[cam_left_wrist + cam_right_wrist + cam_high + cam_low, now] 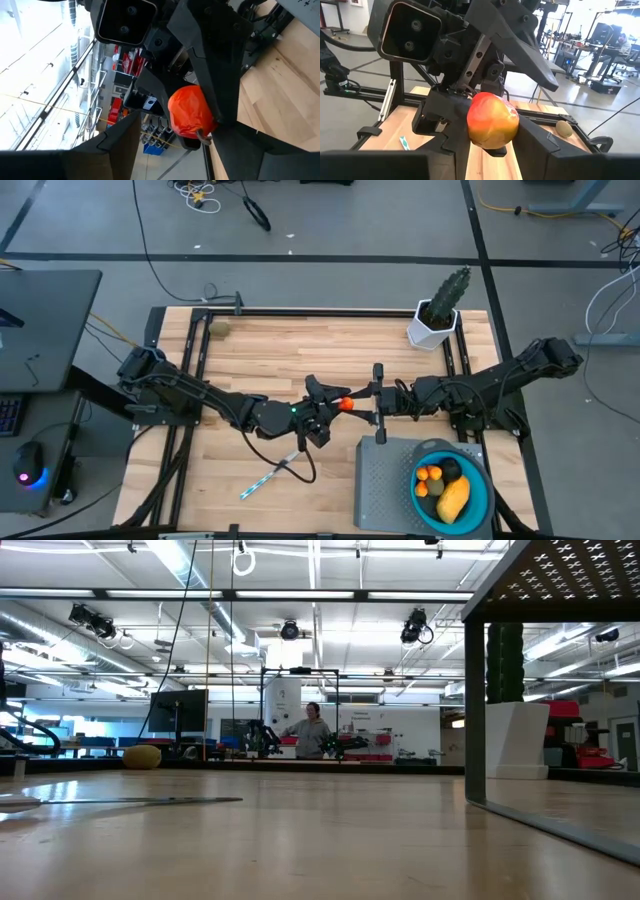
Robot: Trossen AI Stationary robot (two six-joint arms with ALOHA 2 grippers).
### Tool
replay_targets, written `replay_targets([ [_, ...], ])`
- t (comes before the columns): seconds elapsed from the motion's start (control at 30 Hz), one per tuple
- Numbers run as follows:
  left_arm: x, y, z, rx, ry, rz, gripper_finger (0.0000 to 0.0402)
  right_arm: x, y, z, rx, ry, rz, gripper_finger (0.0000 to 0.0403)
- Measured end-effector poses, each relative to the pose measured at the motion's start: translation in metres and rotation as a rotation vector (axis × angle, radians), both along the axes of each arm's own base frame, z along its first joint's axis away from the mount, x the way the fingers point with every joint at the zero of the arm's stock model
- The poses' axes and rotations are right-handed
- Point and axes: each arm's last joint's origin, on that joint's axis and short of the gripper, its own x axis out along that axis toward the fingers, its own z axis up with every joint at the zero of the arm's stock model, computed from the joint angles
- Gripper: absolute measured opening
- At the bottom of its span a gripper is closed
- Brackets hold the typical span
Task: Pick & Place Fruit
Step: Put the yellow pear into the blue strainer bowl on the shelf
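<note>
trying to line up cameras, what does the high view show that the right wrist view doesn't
Only the high view shows the blue bowl holding fruit on the grey tray, the cactus in its white pot, and the left gripper and right gripper meeting over mid-table.

Only the right wrist view shows the red-and-yellow fruit close up, clamped between the right gripper's own fingers, with the left gripper open around it.

Both show that fruit, the olive-brown fruit near a table corner, and the white-and-blue stick.

Bowl (478, 510) right of stick (268, 476), cactus (447, 298) behind.
</note>
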Motion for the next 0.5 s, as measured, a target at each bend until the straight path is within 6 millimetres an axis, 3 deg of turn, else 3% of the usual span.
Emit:
replay_targets([
  [0.5,0.0,0.0,-0.0005,-0.008,0.001,0.0,0.0244,-0.0003,-0.0001,-0.001,-0.02,0.012,0.001,0.0134],
])
